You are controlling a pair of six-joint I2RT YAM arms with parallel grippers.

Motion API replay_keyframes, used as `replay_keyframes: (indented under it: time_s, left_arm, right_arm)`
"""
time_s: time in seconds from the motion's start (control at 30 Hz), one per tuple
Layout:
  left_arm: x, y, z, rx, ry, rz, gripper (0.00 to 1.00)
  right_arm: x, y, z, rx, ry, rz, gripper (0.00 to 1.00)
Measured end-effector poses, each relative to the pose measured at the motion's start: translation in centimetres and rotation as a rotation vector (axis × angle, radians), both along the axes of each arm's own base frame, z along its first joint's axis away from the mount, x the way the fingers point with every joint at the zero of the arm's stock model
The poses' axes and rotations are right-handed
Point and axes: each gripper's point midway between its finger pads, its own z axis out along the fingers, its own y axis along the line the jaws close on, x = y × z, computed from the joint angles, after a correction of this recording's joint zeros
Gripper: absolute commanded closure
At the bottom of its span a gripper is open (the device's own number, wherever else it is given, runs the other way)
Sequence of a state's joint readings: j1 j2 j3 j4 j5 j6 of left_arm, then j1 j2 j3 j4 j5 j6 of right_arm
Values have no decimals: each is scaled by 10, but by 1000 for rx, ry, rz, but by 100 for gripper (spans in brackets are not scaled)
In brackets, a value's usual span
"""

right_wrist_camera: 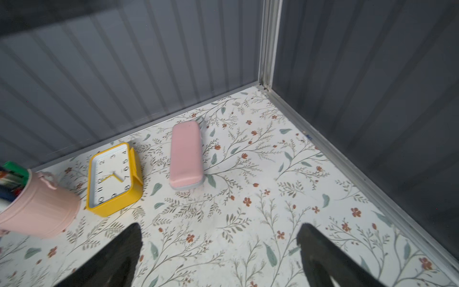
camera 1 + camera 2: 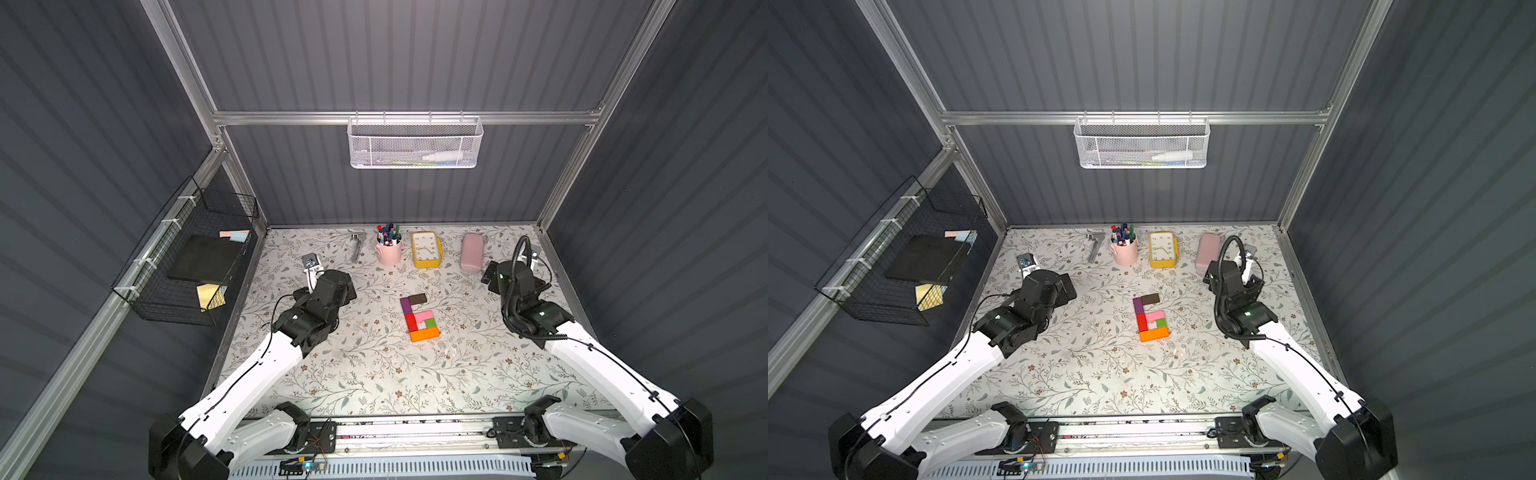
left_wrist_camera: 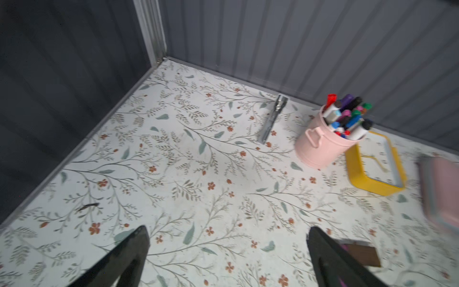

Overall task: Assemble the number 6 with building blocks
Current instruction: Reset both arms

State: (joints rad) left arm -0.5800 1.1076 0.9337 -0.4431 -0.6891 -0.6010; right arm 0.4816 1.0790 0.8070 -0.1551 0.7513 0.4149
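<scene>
Left wrist view: your left gripper stands spread, with nothing between its fingers; the brown block shows just outside one finger.
Right wrist view: your right gripper is spread wide and empty too. It is aimed at the case and the clock, and no block lies ahead of it.
Figure: in both top views the 6 lies flat on the table, between your two grippers and apart from both.
Long axis: it runs from the orange block, nearest the arm bases, up to the brown block, nearly level with the grippers. That is crossways to the line joining them.
Nearer arm: neither clearly, though the left has the brown end at its flank.
Judgement: the figure looks whole, so nothing seems left to pick. Keep both grippers out to its sides so you nudge nothing.
</scene>
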Motion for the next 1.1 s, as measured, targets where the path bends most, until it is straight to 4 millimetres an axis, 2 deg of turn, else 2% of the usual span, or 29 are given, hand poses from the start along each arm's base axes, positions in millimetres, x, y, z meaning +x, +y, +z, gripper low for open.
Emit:
replay_keyframes:
  time_s: [0.2, 0.33, 0.47, 0.53, 0.7, 0.83, 0.9, 1.1]
  left_arm:
    - [6, 24, -28, 187, 20, 127, 1]
    - [7, 32, -45, 267, -26, 144, 1]
    - [5, 41, -70, 298, -59, 118, 1]
    - [10, 50, -76, 294, -72, 135, 1]
    - [35, 68, -78, 258, -138, 148, 1]
    - [55, 69, -91, 284, -140, 109, 1]
    - [63, 70, -100, 292, -137, 94, 1]
    - [69, 76, -120, 338, -134, 56, 1]
  right_arm:
    - [-23, -41, -34, -96, -80, -131, 1]
    - [-29, -59, -57, -136, -103, -193, 1]
    - [-23, -66, -68, -155, -126, -219, 1]
    - [-19, -69, -72, -160, -142, -228, 1]
    - [-15, -76, -88, -158, -167, -212, 1]
    - [-15, -77, -107, -182, -146, -183, 1]
    - [-14, -77, -107, -180, -157, -167, 1]
    - [-6, -73, -91, -162, -231, -123, 1]
